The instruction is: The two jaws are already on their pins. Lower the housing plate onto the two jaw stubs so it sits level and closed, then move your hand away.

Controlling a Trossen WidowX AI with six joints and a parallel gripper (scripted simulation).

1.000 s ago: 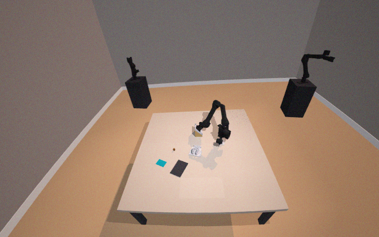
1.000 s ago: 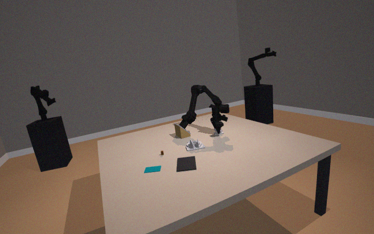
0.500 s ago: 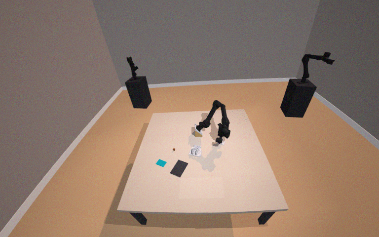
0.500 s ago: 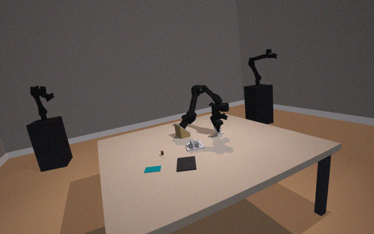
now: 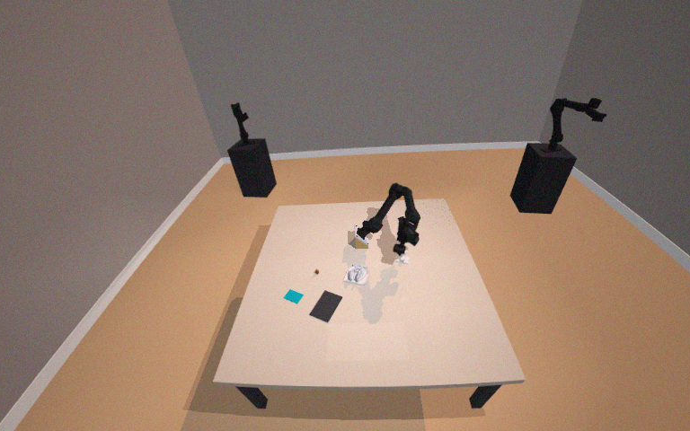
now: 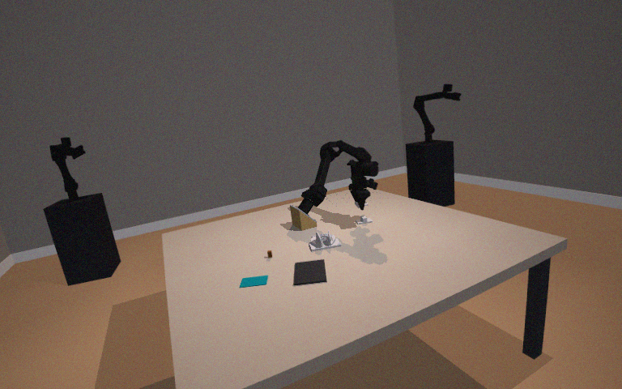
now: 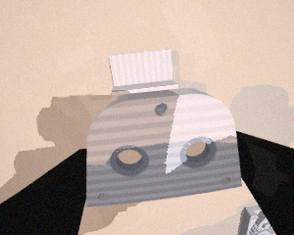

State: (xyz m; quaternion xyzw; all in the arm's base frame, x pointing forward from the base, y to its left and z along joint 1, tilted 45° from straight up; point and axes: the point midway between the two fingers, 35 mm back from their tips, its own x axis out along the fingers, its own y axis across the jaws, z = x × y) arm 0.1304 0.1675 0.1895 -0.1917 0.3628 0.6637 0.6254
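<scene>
My gripper (image 5: 400, 251) (image 6: 362, 207) (image 7: 158, 147) is shut on the housing plate (image 7: 132, 122), a pale ribbed plate with a rounded edge and two large holes. One finger presses each side of it. It hangs above a small white stand (image 5: 402, 260) (image 6: 364, 220) (image 7: 143, 69), clear of the table. The two grey jaws (image 5: 357, 273) (image 6: 325, 238) stand on a white base (image 6: 321, 248), away from my gripper toward the middle of the table. Only a corner of that assembly (image 7: 257, 222) shows at the lower right of the wrist view. The stubs are too small to make out.
A tan wedge (image 5: 361, 243) (image 6: 304, 222) is by the arm's foot. A dark flat pad (image 5: 325, 306) (image 6: 309, 272), a teal square (image 5: 293, 295) (image 6: 253, 281) and a small brown piece (image 5: 316, 271) (image 6: 270, 254) lie beyond the jaws. Two other arms stand on pedestals off the table.
</scene>
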